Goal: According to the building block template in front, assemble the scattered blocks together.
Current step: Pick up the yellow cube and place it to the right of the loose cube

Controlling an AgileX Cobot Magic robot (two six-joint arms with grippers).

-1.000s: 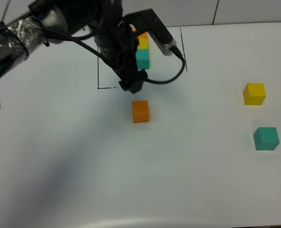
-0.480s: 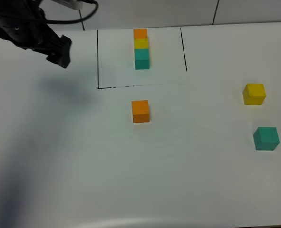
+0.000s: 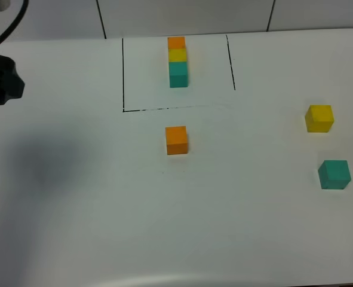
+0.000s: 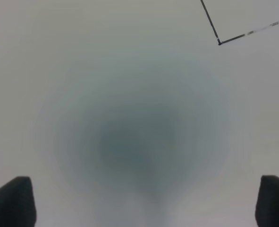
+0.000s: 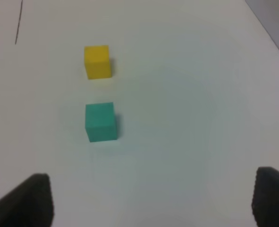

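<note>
The template (image 3: 177,61), a row of joined orange, yellow and teal cubes, lies inside a black drawn outline (image 3: 123,72) at the back of the white table. A loose orange cube (image 3: 177,140) sits just in front of the outline. A loose yellow cube (image 3: 319,118) and a loose teal cube (image 3: 334,174) sit far right; both show in the right wrist view, yellow (image 5: 97,61) and teal (image 5: 100,122). My left gripper (image 3: 3,86) is at the far left edge, open and empty (image 4: 139,203). My right gripper (image 5: 151,201) is open and empty, short of the teal cube.
The table's back edge meets a grey wall (image 3: 188,15). A corner of the outline (image 4: 218,41) shows in the left wrist view. The table's right edge (image 5: 271,28) runs beside the yellow and teal cubes.
My left arm has swung away from the template and the orange cube to the far left edge of the table. The cubes have not moved.
</note>
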